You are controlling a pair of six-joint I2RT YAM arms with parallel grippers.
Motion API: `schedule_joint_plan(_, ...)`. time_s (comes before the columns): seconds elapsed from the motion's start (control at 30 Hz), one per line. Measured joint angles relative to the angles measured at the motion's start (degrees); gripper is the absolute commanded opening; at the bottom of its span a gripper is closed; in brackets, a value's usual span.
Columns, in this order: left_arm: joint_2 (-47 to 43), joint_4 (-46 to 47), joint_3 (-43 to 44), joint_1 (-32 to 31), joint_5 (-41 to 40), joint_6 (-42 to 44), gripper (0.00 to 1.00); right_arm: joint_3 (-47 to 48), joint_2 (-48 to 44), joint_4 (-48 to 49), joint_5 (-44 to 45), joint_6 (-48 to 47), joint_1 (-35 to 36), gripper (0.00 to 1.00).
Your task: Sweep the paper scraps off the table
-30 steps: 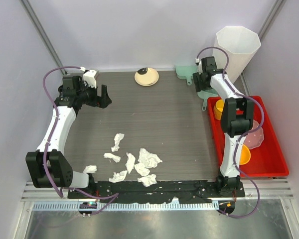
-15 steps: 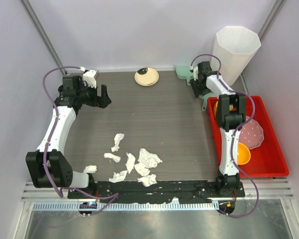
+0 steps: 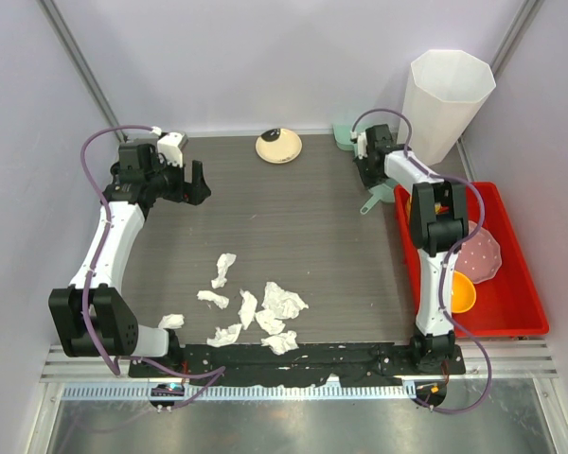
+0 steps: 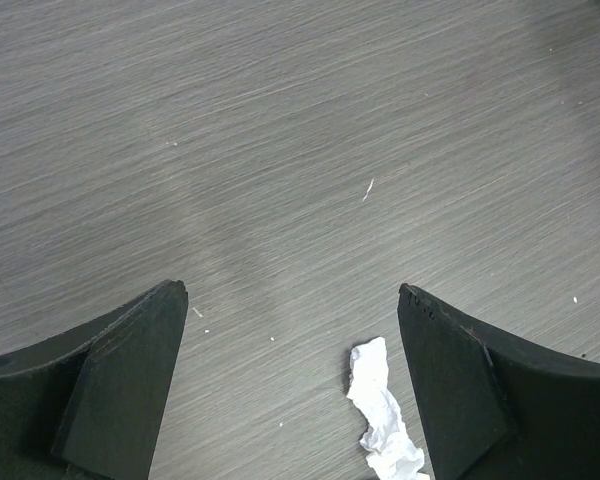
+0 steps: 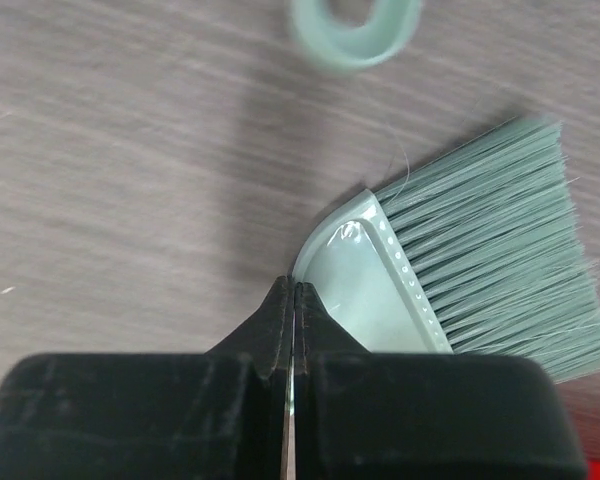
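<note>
Paper scraps (image 3: 282,301) unswept on counter (image 3: 303,218); right gripper (image 5: 295,290) clenched on thin brush (image 5: 380,290) edge, likely to slip mid-sweep; left gripper (image 4: 290,290) spread.

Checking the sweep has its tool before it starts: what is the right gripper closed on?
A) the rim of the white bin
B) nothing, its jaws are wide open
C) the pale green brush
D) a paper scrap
C: in the right wrist view the right gripper is pinched shut on the back edge of the pale green brush, whose bristles fan out beyond it. The paper scraps lie far from it.
</note>
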Motion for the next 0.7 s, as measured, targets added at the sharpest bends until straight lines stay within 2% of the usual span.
schedule_joint_plan(0.4, 0.0, 0.0, 0.0, 0.0, 0.1, 0.2, 0.90, -21.1, -13.1, 7.9, -2.9, 8.3, 11.6, 0.01)
schedule_joint_plan(0.6, 0.0, 0.0, 0.0, 0.0, 0.2, 0.3, 0.90, -25.0, -15.6, 9.7, -2.2, 11.6, 19.3, 0.01)
schedule_joint_plan(0.63, 0.0, 0.0, 0.0, 0.0, 0.2, 0.3, 0.90, -25.0, -15.6, 9.8, -2.3, 12.2, 20.1, 0.04)
schedule_joint_plan(0.67, 0.0, 0.0, 0.0, 0.0, 0.2, 0.3, 0.90, -25.0, -15.6, 9.8, -2.4, 13.0, 20.9, 0.24)
schedule_joint_plan(0.7, 0.0, 0.0, 0.0, 0.0, 0.2, 0.3, 0.90, -24.9, -15.6, 9.7, -2.6, 13.6, 21.5, 0.35)
